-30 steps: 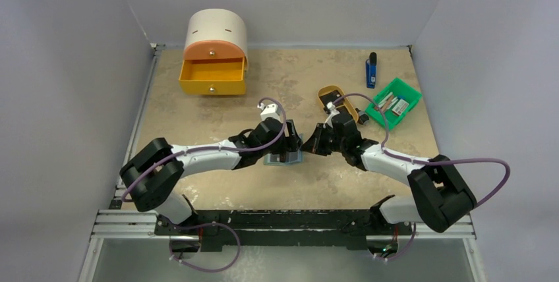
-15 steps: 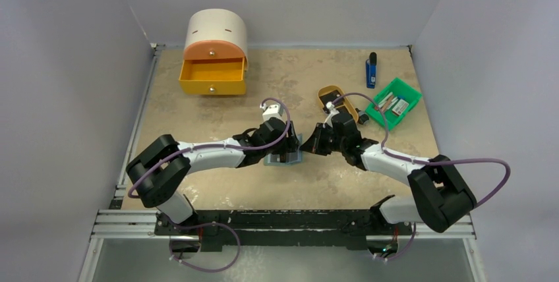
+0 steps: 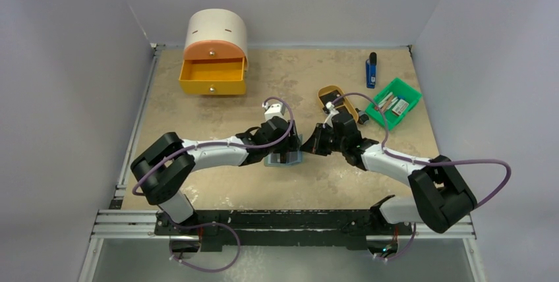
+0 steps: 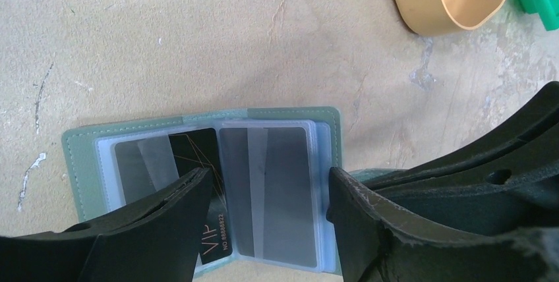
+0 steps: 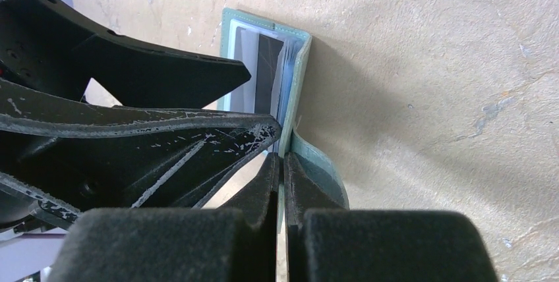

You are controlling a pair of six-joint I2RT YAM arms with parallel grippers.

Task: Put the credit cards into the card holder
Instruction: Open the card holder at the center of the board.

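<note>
Straddling the unfolded card holder (image 4: 264,143): left hand (image 4: 268,178).

Both arms meet mid-table, left gripper (image 3: 285,151) and right gripper (image 3: 309,145) crowding the small flat grey-green card holder (image 3: 294,159). Far left, the orange-yellow plastic drawer (image 3: 212,78) sits pulled open.

light: even, bright | shadows: soft | glare: card sleeves | focus: sharp

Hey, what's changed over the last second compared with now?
The left arm crept slightly right, carrying the open left gripper toward the right gripper. Nothing grabbed or released. Right gripper stays shut on the card holder, which hasn't moved.
</note>
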